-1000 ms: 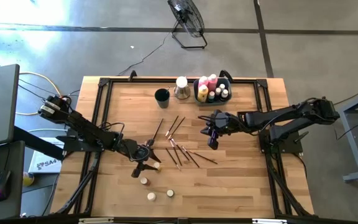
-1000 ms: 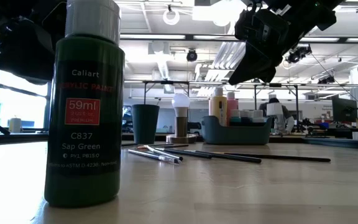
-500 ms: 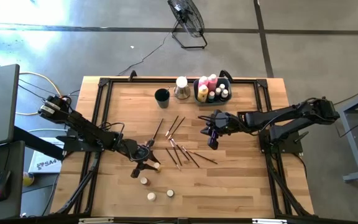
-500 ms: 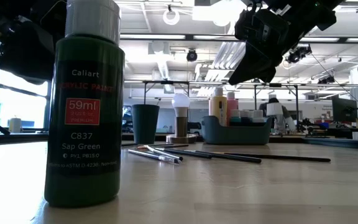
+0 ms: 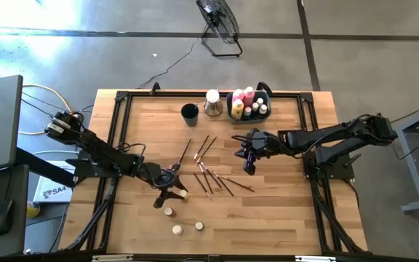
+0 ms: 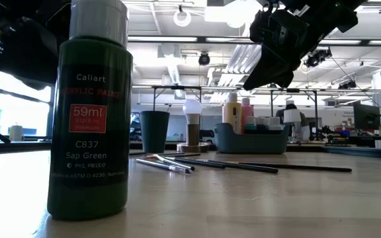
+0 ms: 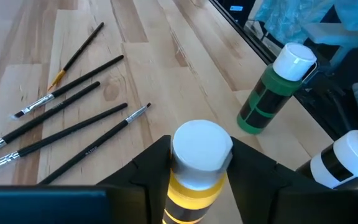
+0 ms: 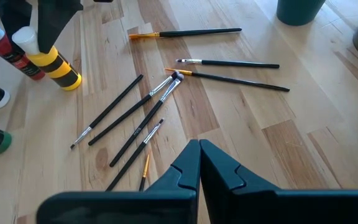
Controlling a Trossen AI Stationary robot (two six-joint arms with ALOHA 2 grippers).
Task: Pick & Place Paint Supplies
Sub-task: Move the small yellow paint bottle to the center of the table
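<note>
Left end effector [image 7: 194, 171]: I have its fingers either side of the yellow bottle [image 7: 194, 180], just under the white cap; a closed grip I can't confirm.
Yellow bottle position: upright on the desk [image 5: 282, 218], near its front left, beside the red bottle [image 8: 18, 61] and green bottle [image 7: 272, 93].
Handling, my estimate: small, rigid plastic, light, smooth round wall, so slippery; squeeze the body below the cap, not the cap.
Brushes [image 8: 135, 115]: loose at mid desk; thin, stiff, roll easily; pinch mid-handle.
Right end effector [image 8: 199, 163]: fingers pressed together, empty, hanging above the brushes.
Bin [image 5: 249, 104]: at the far edge, already holding bottles.
</note>
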